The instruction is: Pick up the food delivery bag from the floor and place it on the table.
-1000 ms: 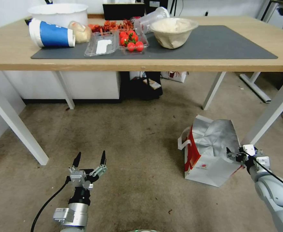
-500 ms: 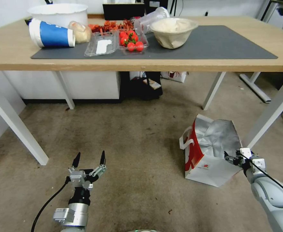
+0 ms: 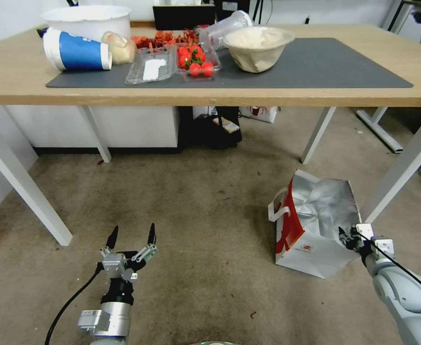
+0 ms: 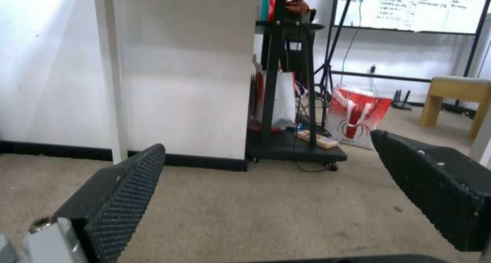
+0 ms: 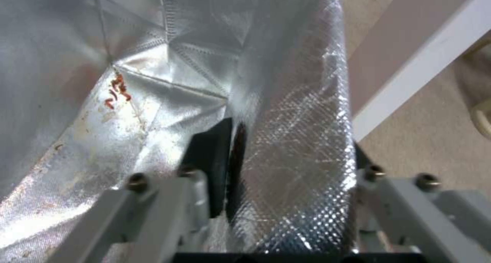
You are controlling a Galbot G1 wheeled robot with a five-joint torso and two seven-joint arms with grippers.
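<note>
Right gripper (image 3: 348,235) now closes on the food delivery bag (image 3: 315,225) wall at lower right, straddling it; bag's stood up straighter, lift looks close. Left gripper (image 3: 131,235) idles, fingers spread.

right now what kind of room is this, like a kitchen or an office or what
Probably an office or lab workspace: worn carpet floor, a whiteboard with writing, and a light-wood table on white legs.
</note>
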